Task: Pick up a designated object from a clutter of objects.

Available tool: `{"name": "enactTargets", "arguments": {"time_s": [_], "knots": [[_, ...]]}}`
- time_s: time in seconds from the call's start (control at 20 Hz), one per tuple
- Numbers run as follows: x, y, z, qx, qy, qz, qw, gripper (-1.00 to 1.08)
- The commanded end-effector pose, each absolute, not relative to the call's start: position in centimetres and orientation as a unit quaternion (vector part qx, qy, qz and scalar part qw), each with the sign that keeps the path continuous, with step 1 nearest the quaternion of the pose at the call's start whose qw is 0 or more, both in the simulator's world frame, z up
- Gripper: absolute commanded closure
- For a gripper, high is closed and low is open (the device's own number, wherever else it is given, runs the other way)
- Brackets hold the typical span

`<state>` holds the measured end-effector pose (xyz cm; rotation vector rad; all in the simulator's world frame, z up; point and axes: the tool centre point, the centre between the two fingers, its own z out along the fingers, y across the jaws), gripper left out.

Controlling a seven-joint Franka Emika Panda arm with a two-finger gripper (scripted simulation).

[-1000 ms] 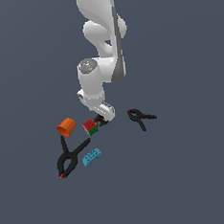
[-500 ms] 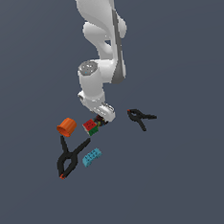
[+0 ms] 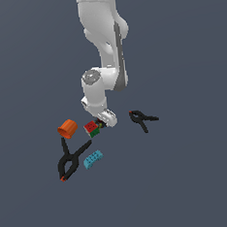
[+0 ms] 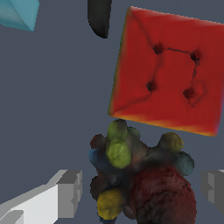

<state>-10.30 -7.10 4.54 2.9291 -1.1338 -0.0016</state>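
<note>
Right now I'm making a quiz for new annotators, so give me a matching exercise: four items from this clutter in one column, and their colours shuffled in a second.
Things:
1. cup
2. brick
3. small clamp
4. lumpy item, between the open gripper fingers

Colours:
A. light blue
B. dark red, yellow and olive patches
C. orange
D. black

Pairs: 1-C, 2-A, 3-D, 4-B

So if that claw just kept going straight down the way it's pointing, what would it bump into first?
Most likely the dark lumpy item: in the wrist view it sits between the open gripper's fingers. The red-and-green cube lies just beyond, seemingly touching it, though depth is hard to judge.
</note>
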Motion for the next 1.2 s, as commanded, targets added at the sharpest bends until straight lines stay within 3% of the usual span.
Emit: {"name": "enactTargets", "arguments": {"time_s": [0.0, 0.1, 0.15, 1.15], "knots": [[-10.3, -7.1, 4.1, 0.933, -0.361, 0.000, 0.000, -0.92], [-10.3, -7.1, 4.0, 0.932, -0.361, 0.000, 0.000, -0.92], [-10.3, -7.1, 4.0, 0.932, -0.361, 0.000, 0.000, 1.08], [-9.2, -6.5, 6.1, 0.933, -0.361, 0.001, 0.000, 1.08]]}}
